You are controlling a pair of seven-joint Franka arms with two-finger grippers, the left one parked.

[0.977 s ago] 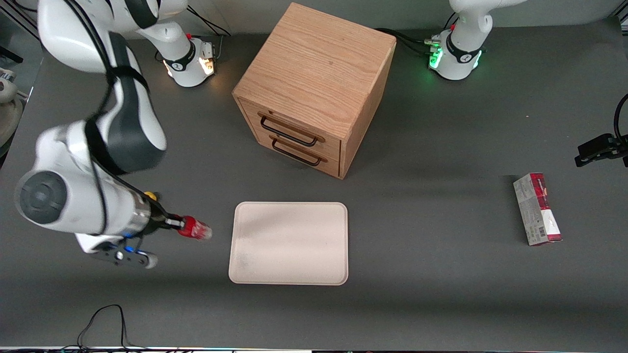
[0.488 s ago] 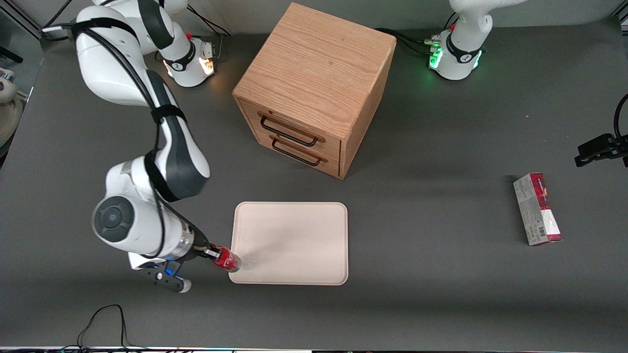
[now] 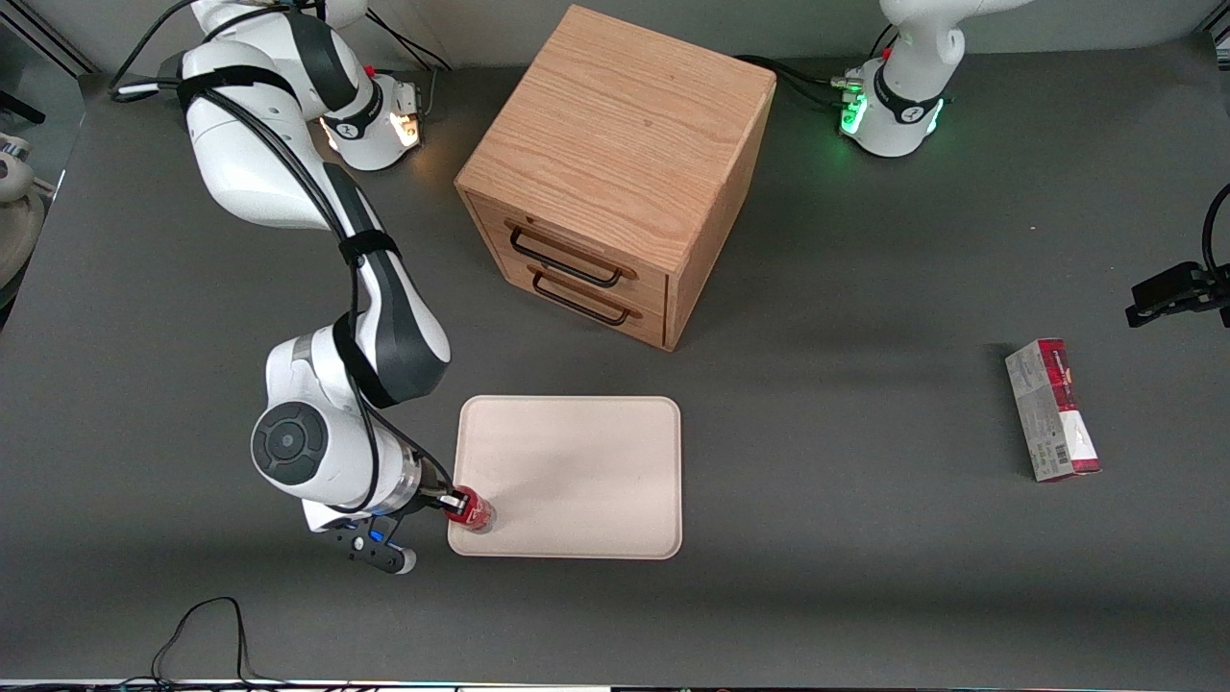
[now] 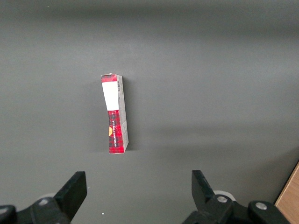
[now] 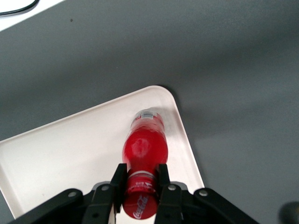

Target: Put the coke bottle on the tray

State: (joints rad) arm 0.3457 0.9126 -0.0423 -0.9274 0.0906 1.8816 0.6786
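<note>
I see the wooden cabinet (image 3: 615, 173) standing farther from the front camera than the cream tray (image 3: 577, 461), its two drawers facing the tray. The red-and-grey carton (image 3: 1052, 410) lies on the table toward the parked arm's end. My gripper (image 5: 141, 184) sits over the tray's near corner at the working arm's end, fingers (image 5: 117, 179) clamped on the neck of the coke bottle (image 5: 144, 151). The bottle is over that corner; I cannot tell whether its base touches.
</note>
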